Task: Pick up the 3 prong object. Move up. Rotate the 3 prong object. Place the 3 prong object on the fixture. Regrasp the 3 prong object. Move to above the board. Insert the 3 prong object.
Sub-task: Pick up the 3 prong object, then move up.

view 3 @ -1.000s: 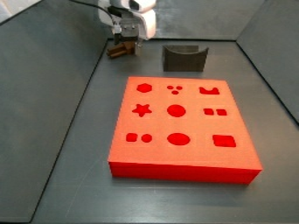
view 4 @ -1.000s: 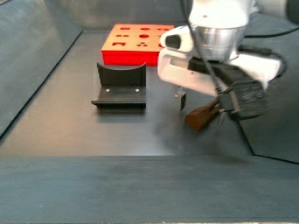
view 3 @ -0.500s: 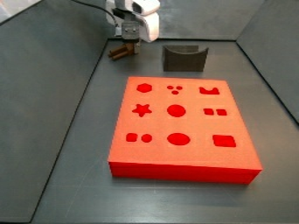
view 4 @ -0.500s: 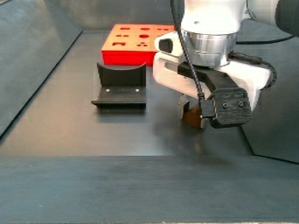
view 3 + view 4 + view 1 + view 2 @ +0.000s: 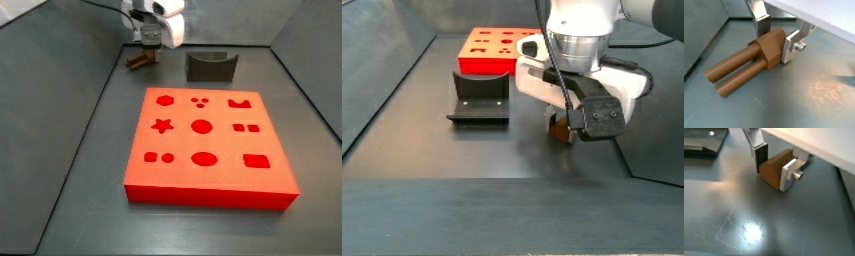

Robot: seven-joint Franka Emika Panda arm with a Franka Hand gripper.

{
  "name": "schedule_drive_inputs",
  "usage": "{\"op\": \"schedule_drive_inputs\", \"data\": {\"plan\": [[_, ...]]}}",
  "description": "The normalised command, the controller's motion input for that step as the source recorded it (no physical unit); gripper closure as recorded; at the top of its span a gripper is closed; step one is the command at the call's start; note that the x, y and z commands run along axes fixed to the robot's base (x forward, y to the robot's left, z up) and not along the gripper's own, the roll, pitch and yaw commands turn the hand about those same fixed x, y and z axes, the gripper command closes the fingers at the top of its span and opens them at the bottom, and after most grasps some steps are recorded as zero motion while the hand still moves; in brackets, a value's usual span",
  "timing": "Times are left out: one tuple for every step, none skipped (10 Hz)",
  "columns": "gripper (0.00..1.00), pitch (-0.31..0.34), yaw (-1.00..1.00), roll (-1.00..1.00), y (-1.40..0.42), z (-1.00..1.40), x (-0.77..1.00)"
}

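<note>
The 3 prong object (image 5: 767, 47) is a brown wooden block with round rods (image 5: 731, 70) pointing away from it. It lies on the grey floor, far from the board in a side view (image 5: 138, 60) and partly hidden behind the gripper in a side view (image 5: 569, 136). My gripper (image 5: 776, 44) is down over the block, one silver finger against each side, as the wrist view (image 5: 773, 176) also shows. The dark fixture (image 5: 210, 67) stands to one side. The red board (image 5: 207, 145) lies further off.
The fixture also shows in a side view (image 5: 478, 100), with the board (image 5: 496, 48) behind it. Sloped grey walls (image 5: 60, 70) surround the floor. The arm's white body (image 5: 583, 45) and cable (image 5: 616, 100) hang above the object.
The gripper has closed on the brown block. Over the last half second it has hardly moved. The block still lies on the floor.
</note>
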Motion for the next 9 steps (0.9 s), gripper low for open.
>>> {"op": "schedule_drive_inputs", "data": {"plan": [[1.0,0.0,0.0,0.0,0.0,0.0,0.0],[1.0,0.0,0.0,0.0,0.0,0.0,0.0],[1.0,0.0,0.0,0.0,0.0,0.0,0.0],[1.0,0.0,0.0,0.0,0.0,0.0,0.0],[1.0,0.0,0.0,0.0,0.0,0.0,0.0],[1.0,0.0,0.0,0.0,0.0,0.0,0.0],[1.0,0.0,0.0,0.0,0.0,0.0,0.0],[1.0,0.0,0.0,0.0,0.0,0.83,0.0],[1.0,0.014,0.01,0.01,0.04,0.8,0.0]]}}
